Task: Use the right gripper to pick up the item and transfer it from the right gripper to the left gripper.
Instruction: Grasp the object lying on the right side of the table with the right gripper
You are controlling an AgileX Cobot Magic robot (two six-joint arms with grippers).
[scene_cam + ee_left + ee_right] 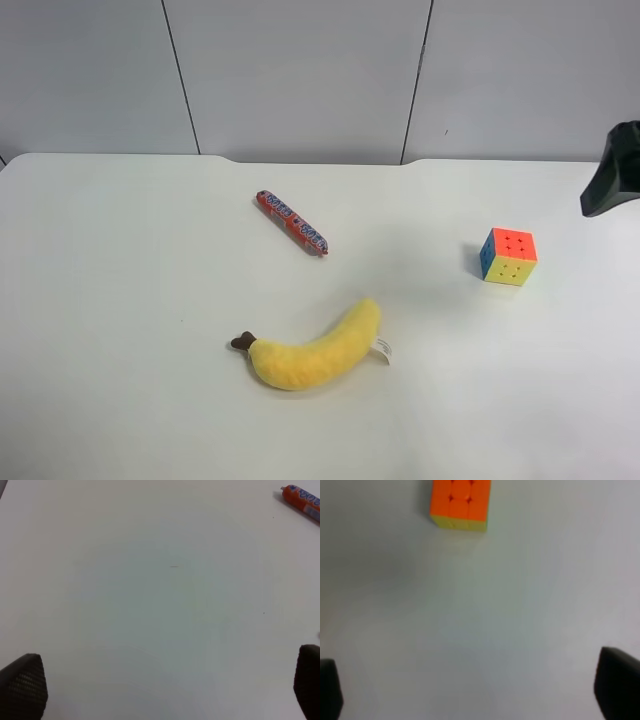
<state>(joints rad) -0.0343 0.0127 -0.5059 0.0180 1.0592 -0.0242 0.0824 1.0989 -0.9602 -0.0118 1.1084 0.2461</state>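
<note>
The item, a small puzzle cube [509,257] with orange top, yellow and blue sides, sits on the white table at the exterior high view's right. The right wrist view shows the cube [460,504] ahead of my right gripper [474,690], whose fingertips [617,685] stand far apart with only bare table between them. A black part of the right arm [615,172] pokes in at the exterior view's right edge, behind the cube. My left gripper [165,690] is open over bare table; it holds nothing and is out of the exterior view.
A yellow plush banana [315,350] lies at the table's front middle. A red candy stick [291,222] lies behind it; its end [302,501] shows in the left wrist view. The table's back edge [300,160] meets a grey wall.
</note>
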